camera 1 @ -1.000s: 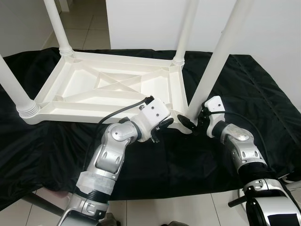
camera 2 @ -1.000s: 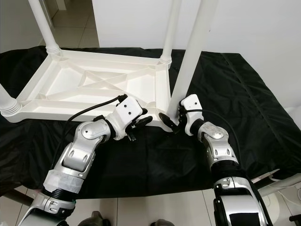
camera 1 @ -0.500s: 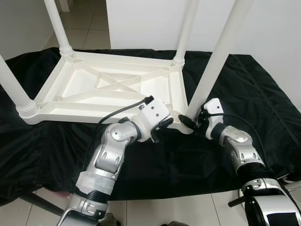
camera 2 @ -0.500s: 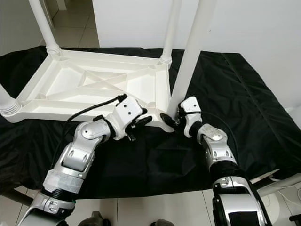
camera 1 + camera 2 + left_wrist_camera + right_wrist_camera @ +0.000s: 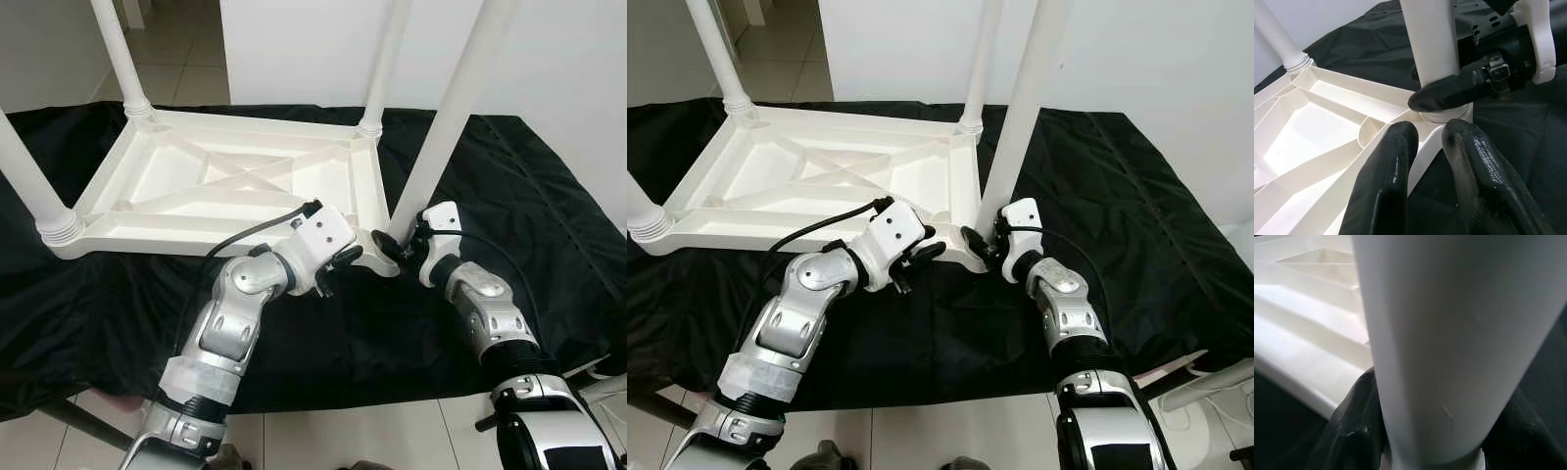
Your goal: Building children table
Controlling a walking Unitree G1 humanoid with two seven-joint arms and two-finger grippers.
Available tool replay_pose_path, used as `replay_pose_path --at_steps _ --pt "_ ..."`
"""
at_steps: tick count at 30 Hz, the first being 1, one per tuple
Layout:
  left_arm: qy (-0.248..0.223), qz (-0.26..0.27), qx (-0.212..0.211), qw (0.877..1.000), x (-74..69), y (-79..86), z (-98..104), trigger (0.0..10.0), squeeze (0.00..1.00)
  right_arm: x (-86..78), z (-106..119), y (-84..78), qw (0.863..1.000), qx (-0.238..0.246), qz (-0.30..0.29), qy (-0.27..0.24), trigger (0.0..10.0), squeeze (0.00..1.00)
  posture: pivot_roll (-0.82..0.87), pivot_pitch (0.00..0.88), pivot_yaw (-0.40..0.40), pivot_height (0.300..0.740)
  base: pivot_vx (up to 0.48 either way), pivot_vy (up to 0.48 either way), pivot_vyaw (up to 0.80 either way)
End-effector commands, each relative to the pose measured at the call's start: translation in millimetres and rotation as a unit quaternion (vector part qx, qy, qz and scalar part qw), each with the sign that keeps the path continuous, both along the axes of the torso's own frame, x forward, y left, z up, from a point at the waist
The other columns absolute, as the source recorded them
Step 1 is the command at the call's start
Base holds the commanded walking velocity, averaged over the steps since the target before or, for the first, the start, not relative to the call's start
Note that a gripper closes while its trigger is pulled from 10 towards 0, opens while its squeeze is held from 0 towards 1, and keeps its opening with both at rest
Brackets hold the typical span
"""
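Note:
A white plastic children's table lies upside down on a black cloth. Three legs stand screwed into its corners. The fourth leg leans slightly over the near right corner, its foot at the corner socket. My right gripper is shut around the foot of this leg, and its black fingers hug the white tube. My left gripper is at the table's near rim, just left of that corner. Its two fingers hover above the rim.
The black cloth covers the whole work surface and drops off at the near edge. A white wall rises behind, with tiled floor at the far left. The upright legs stand tall around the frame.
My right gripper has carried the foot of the leg a little left and away, closer onto the corner socket. The left arm has stayed put.

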State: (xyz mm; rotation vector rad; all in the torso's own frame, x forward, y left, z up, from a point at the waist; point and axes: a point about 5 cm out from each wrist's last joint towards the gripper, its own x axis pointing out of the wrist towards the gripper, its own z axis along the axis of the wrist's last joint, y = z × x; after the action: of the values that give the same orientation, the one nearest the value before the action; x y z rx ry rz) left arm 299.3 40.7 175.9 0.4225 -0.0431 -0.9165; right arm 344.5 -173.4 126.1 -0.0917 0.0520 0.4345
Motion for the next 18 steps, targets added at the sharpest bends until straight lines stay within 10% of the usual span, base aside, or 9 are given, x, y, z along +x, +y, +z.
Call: replay_pose_path --at_steps 1,18 --pt "-0.026 0.063 -0.014 0.998 4.4 2.0 2.9 10.0 0.0 -5.3 -13.6 -3.4 0.998 0.001 -0.059 0.036 10.0 0.0 -0.06 0.0 -0.026 0.74 0.0 0.0 0.0" --pt "-0.025 0.063 -0.018 0.998 4.7 -0.4 2.9 10.0 0.0 -24.1 -8.1 50.9 0.969 0.062 -0.237 0.035 10.0 0.0 -0.07 0.0 -0.028 0.74 0.0 0.0 0.0"
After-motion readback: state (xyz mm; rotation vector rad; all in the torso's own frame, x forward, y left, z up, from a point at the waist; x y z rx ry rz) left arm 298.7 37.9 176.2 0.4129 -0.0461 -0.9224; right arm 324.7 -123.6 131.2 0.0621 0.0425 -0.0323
